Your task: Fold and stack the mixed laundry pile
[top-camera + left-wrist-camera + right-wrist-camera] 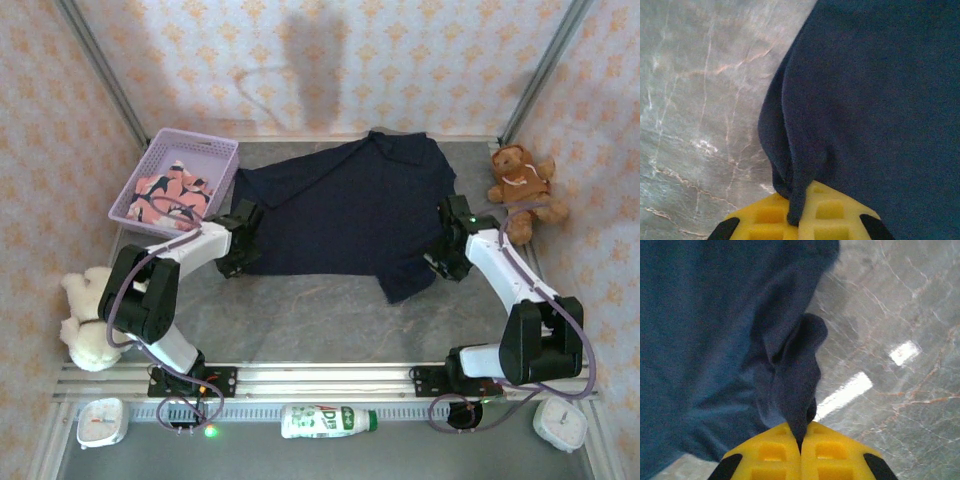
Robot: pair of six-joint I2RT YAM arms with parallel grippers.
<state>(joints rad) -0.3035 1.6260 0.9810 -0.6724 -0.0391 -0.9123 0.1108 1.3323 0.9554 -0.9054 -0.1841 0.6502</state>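
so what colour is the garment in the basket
The garment is salmon-pink with navy-and-white print; best in the top external view.

Large garment [350,215]: spread mid-table [300,320], between both grippers.
Small garment [170,192]: in basket [200,138], back left, beside large garment.
Left gripper [240,245]: clamped on large garment's left edge.
Right gripper [440,255]: clamped on its right edge.
Right bear [520,185]: back right.
Left bear [88,320]: front left.
Bottle [325,420]: before arm bases.
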